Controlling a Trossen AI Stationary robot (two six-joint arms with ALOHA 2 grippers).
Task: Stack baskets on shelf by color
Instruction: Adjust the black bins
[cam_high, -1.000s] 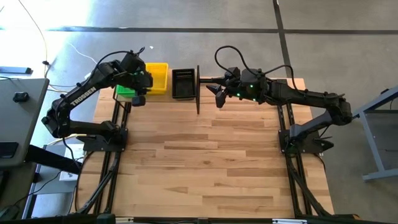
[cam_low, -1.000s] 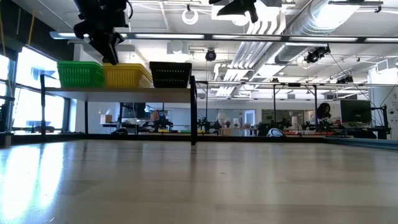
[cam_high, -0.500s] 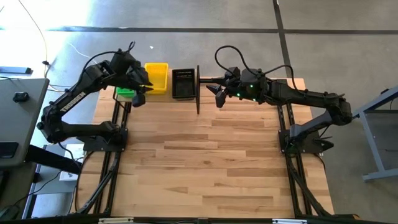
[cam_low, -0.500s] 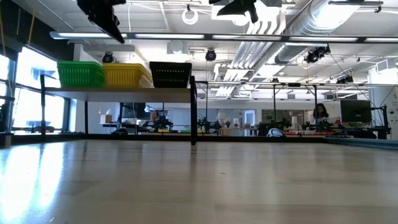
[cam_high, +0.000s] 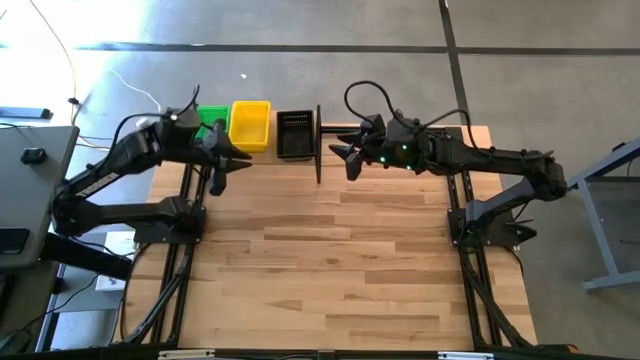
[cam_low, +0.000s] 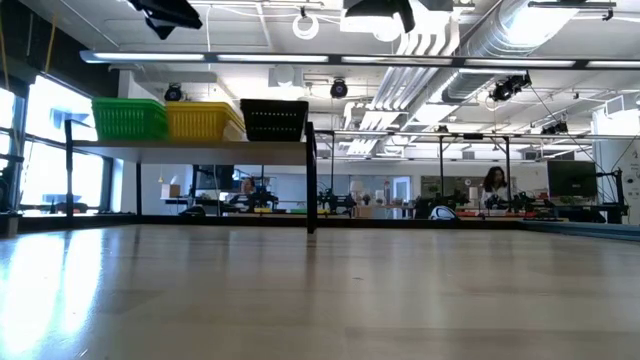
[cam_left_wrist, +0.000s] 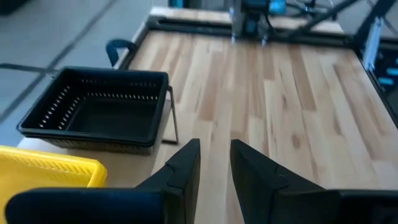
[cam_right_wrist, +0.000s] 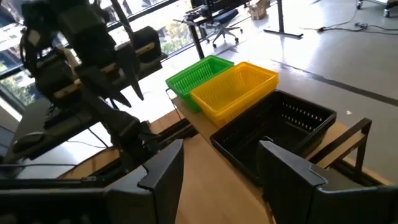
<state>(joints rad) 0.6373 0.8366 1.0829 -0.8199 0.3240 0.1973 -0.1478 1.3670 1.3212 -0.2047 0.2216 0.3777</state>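
Left gripper (cam_high: 216, 172): empty, fingers (cam_left_wrist: 186, 163) parted by a narrow gap; it hangs above the table's far left area, at about 7 o'clock from the yellow basket, clear of the shelf
Right gripper (cam_high: 345, 160): empty, jaws about half open; it hangs at about 3 o'clock from the shelf's end upright, just beside it without touching
Right fingers (cam_right_wrist: 163, 167): partly cover the black basket in the right wrist view
Green basket (cam_high: 210, 120): at the 9 o'clock end of the row, partly hidden by the left arm from above
Yellow basket (cam_high: 250, 126): in the middle, touching or nearly touching the green one
Black basket (cam_high: 295, 134): at the 3 o'clock end, next to the upright
Stacks: whether each colour is one basket or several nested cannot be told
Shelf (cam_low: 190, 146): light board raised on thin black uprights at the table's far edge, carrying the three colours side by side
Table (cam_high: 340, 260): light wood
Person (cam_low: 493, 186): far off in the room behind
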